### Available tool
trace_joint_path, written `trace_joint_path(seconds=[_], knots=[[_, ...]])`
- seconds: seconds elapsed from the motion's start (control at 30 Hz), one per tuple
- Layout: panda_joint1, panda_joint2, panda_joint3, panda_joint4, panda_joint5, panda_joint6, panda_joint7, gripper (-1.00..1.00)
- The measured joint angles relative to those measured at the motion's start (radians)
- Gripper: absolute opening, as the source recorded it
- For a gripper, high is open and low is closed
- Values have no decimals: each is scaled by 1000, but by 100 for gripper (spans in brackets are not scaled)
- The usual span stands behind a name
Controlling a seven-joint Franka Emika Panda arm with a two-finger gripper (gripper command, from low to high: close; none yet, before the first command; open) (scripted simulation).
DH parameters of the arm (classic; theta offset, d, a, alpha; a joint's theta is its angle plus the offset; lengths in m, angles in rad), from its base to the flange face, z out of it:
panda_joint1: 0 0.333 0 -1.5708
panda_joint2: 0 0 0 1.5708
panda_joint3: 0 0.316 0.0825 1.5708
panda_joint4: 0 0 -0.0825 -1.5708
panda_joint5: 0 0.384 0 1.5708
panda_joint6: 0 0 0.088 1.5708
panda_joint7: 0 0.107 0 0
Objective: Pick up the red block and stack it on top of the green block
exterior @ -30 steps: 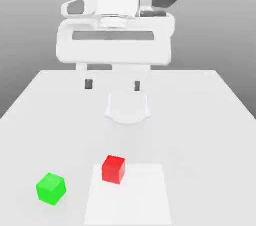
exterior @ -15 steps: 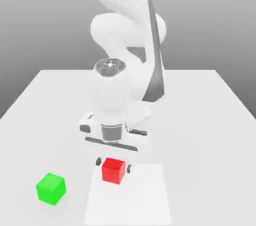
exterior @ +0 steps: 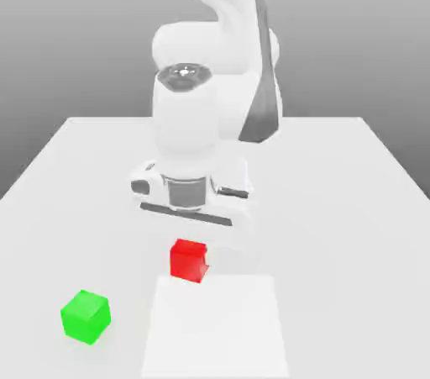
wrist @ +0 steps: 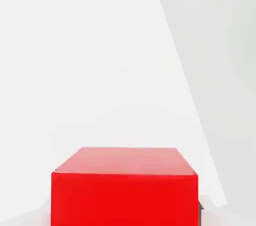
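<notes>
- My hand (exterior: 189, 262) is just below the centre of the exterior view, pointing down and turned slightly, its dark slot sloping lower toward the exterior view's right.
- I read it as clamped on the red block (exterior: 188, 260), which sits directly beneath the palm and looks lifted off the tabletop (exterior: 336, 226).
- If the grip is shallow or off-centre, the block could slip or tilt on the way over.
- Above and behind me the arm (exterior: 186, 121) folds down from the upper middle of the frame.
- The white sheet (exterior: 217, 327) lies at lower centre.
- The green block (exterior: 85, 317) waits at lower left, turned at an angle; coming in too low would shove it, and releasing off-centre would topple the stack.
</notes>
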Motion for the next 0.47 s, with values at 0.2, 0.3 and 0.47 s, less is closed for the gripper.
trace_joint_path(seconds=[0.2, 0.3, 0.47], knots=[[-158, 79, -70, 203, 5, -124, -62, -100], [-167, 172, -63, 231, 25, -59, -83, -100], [-178, 261, -50, 238, 45, 22, -98, 100]])
